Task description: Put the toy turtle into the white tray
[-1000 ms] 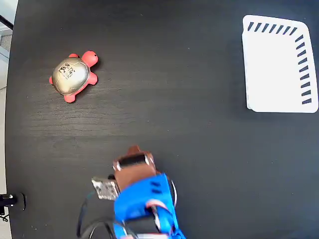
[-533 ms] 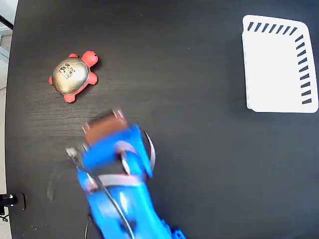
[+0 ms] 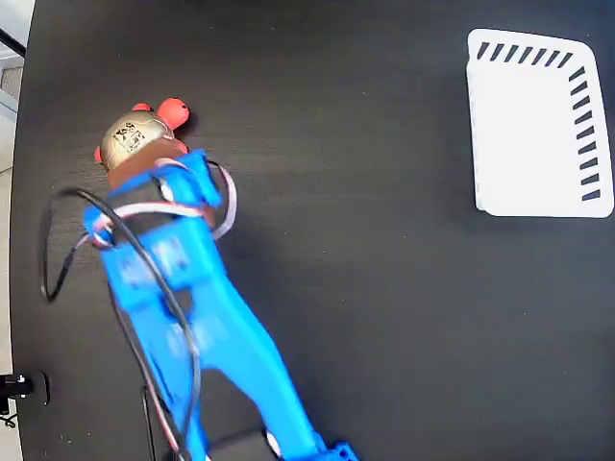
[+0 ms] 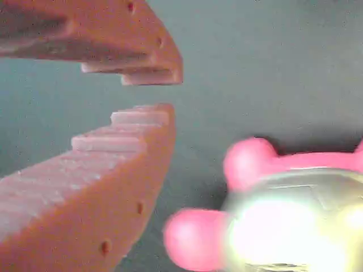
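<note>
Orange pincer (image 4: 159, 93), tips slightly apart and empty, hangs just beside the toy turtle (image 3: 139, 134).

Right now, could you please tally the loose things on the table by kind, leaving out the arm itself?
Toy turtle: 1
White tray: 1
Total: 2

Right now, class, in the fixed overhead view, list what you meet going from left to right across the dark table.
Toy turtle → blue arm's end effector, overlapping the turtle's lower edge → bare dark table → white tray.
</note>
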Available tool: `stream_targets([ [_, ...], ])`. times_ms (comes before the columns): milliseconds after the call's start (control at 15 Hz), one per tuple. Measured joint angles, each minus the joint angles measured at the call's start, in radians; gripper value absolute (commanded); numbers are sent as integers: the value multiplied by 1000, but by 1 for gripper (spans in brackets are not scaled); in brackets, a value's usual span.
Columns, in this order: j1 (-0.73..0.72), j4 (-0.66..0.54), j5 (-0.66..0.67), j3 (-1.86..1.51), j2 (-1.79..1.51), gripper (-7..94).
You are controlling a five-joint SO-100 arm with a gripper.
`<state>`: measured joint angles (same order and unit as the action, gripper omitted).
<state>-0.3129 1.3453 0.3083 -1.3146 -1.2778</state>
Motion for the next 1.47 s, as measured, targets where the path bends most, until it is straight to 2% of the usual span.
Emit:
stream_targets([
  [133,-21,40,3,141,101,40],
  [267,-43,78,6,255,178,50],
  [333,-48,94,3,307,212,51],
  [400,-48,110,5,362,249,61],
  [467,-48,135,2,414,284,65],
  [933,-48,250,64,675,453,70],
  [1467,-64,250,44,732,578,70],
])
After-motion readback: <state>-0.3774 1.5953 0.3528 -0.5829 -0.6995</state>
